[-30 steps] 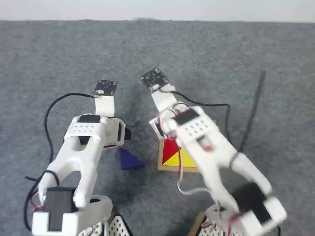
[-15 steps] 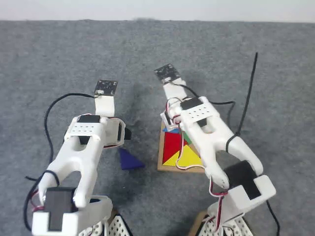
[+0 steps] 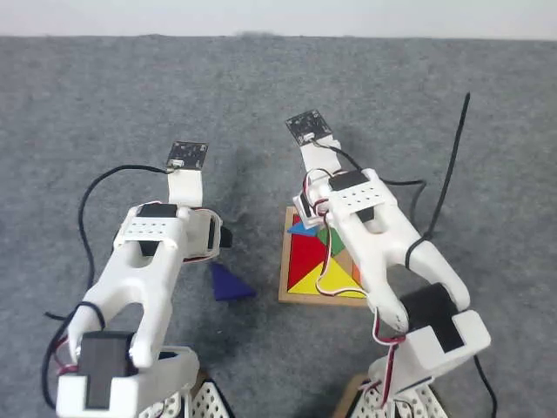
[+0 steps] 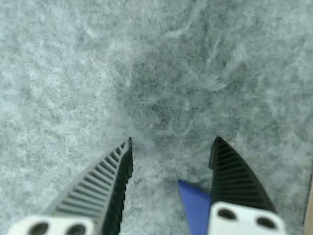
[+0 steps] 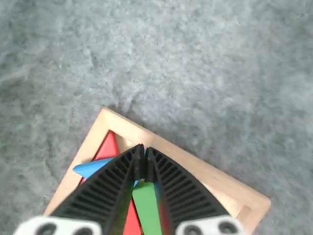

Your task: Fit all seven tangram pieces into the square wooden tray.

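The square wooden tray (image 3: pixel 284 272) lies on grey felt under the right arm (image 3: pixel 365 235). It holds red (image 3: pixel 305 257), yellow (image 3: pixel 328 279), light blue (image 3: pixel 301 230) and green (image 3: pixel 329 238) pieces. My right gripper (image 5: pixel 140 149) is shut, its tips together just above the tray (image 5: pixel 215 183), over the red piece (image 5: pixel 110 146), a light blue piece (image 5: pixel 89 169) and a green piece (image 5: pixel 146 210). A dark blue triangle (image 3: pixel 231 283) lies on the felt left of the tray. My left gripper (image 4: pixel 173 140) hangs open over bare felt, with the dark blue triangle (image 4: pixel 195 208) beside one finger.
Grey felt covers the whole table. Black cables trail from both arms, one running up the right side (image 3: pixel 448 174) and one looping at the left (image 3: pixel 87 218). The arm bases stand at the near edge.
The right arm has swung to the right over the tray, uncovering more of the pieces in it. The left arm and the dark blue triangle have stayed put.
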Robot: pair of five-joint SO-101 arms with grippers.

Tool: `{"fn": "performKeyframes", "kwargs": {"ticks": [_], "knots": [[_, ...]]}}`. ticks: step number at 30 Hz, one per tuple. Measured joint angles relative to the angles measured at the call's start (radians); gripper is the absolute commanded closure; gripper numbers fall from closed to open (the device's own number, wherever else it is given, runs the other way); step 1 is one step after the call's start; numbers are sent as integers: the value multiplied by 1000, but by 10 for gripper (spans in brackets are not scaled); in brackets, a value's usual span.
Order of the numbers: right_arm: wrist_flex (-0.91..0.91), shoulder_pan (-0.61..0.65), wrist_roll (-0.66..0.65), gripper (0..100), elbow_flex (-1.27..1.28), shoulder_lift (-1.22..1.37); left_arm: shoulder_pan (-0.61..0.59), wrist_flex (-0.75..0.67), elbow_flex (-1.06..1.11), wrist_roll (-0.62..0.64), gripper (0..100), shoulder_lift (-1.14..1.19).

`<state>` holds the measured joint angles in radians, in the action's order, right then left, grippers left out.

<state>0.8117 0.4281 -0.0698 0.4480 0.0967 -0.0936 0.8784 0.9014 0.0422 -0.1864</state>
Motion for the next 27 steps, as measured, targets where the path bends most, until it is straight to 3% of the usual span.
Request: {"fn": "performKeyframes", "kwargs": {"ticks": [9,19,27], "knots": [[2,-46,0,992,8,-35,0,0,0,0,754,0],[3,63,0,992,8,-143,0,0,0,0,754,0],[3,68,0,992,8,-118,0,0,0,0,754,0]]}}
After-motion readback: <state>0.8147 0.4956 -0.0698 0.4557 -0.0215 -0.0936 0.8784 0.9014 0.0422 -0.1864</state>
